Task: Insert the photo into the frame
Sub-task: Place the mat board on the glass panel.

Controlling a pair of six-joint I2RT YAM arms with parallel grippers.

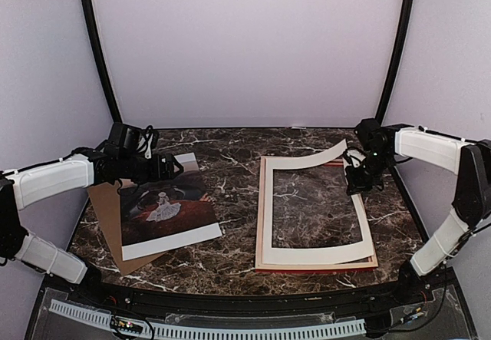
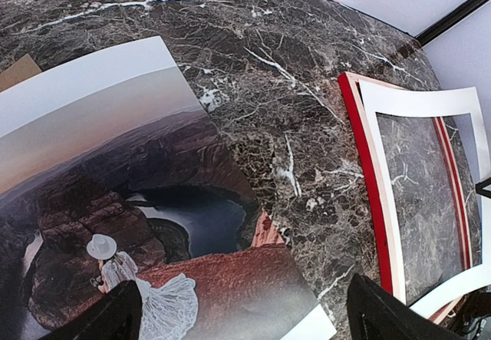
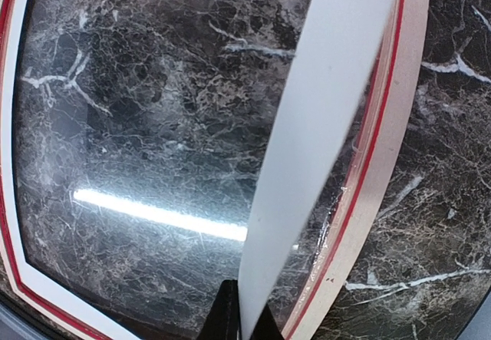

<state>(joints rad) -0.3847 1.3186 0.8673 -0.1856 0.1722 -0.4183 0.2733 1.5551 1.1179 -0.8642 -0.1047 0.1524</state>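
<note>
Top external view of marble table (image 1: 230, 171). Left gripper (image 1: 175, 168) spread wide over photo (image 1: 169, 217). Right gripper (image 1: 359, 180) clamped on mat (image 1: 307, 255) edge, curled up off frame (image 2: 367, 171).

Setting: robot lab test cell. Plain white walls (image 1: 245, 48), black poles (image 1: 98, 48), marble-pattern table (image 1: 230, 163); left arm (image 1: 50, 183) and right arm (image 1: 437, 148) bolted at near edge; slotted cable duct (image 1: 230, 331).

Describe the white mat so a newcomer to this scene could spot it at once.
On the right half of the marble table lies the frame; the white mat rests on it, its far corner lifted by the jaws of the right gripper. Unlike the red-edged frame, it is white with a cut-out window.
</note>
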